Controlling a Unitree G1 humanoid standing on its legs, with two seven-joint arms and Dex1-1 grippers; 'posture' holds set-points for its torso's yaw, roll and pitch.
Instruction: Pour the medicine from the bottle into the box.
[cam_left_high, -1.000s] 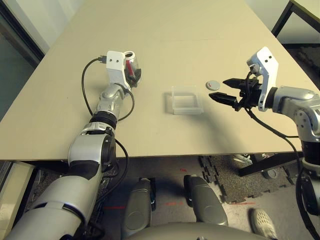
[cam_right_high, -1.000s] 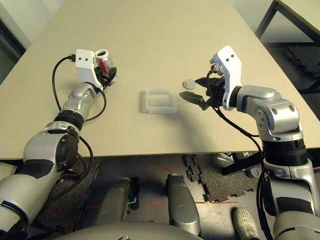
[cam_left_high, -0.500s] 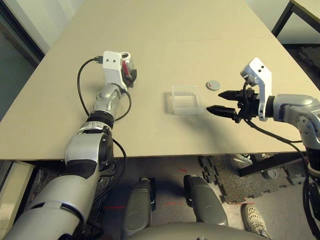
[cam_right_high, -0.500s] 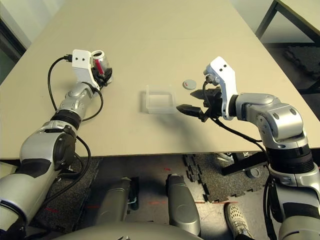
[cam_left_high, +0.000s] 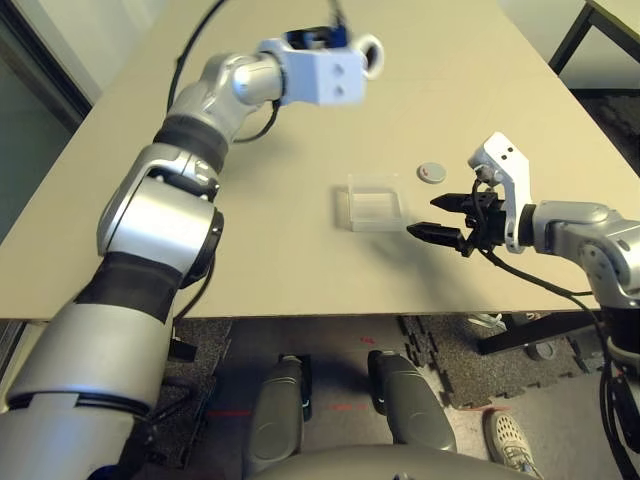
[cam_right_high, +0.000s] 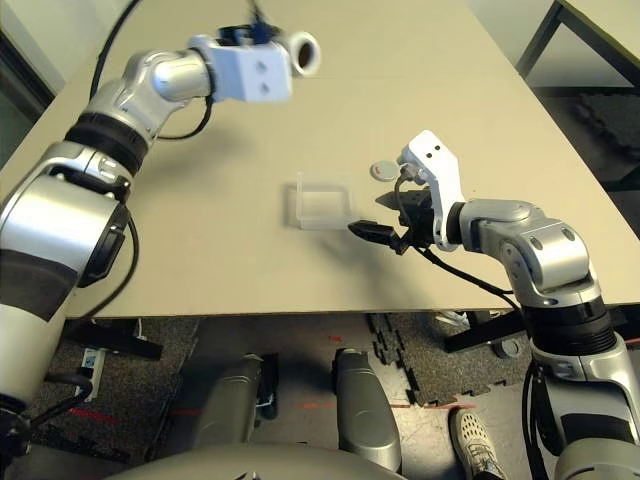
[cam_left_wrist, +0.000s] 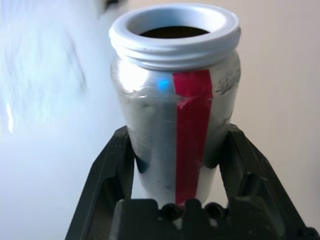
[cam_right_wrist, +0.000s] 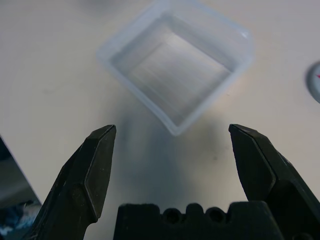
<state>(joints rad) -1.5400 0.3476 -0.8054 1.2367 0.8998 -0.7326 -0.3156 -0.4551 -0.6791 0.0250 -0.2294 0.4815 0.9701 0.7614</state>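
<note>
Two hands over one beige table (cam_left_high: 300, 270). Item one: left hand (cam_left_wrist: 176, 165), raised high above the far part of the table on an outstretched silver arm, its black fingers (cam_left_wrist: 112, 170) closed against both sides of the bottle (cam_left_wrist: 175, 110). Bottle: silvery-grey cylinder with a strip of red tape down its side, threaded pale neck, mouth uncapped and dark inside; in the head views its round open mouth (cam_right_high: 303, 52) shows at the end of the white wrist housing, well apart from the box and up off the table surface. Item two: right hand (cam_left_high: 437, 217), low over the table, fingers spread wide with nothing between them, tips pointing toward the box and standing just beside its near right corner; whether a tip touches the wall cannot be told. Item three: the box (cam_left_high: 373, 202), shallow square tray of clear plastic with rounded corners, resting flat near the table's middle, nothing seen inside it; in the right wrist view it lies ahead of the spread fingers (cam_right_wrist: 92, 170), one corner turned toward them. Item four: loose flat grey disc cap (cam_left_high: 431, 172), lying on the table just beyond the right hand, beside the box but apart from it.
</note>
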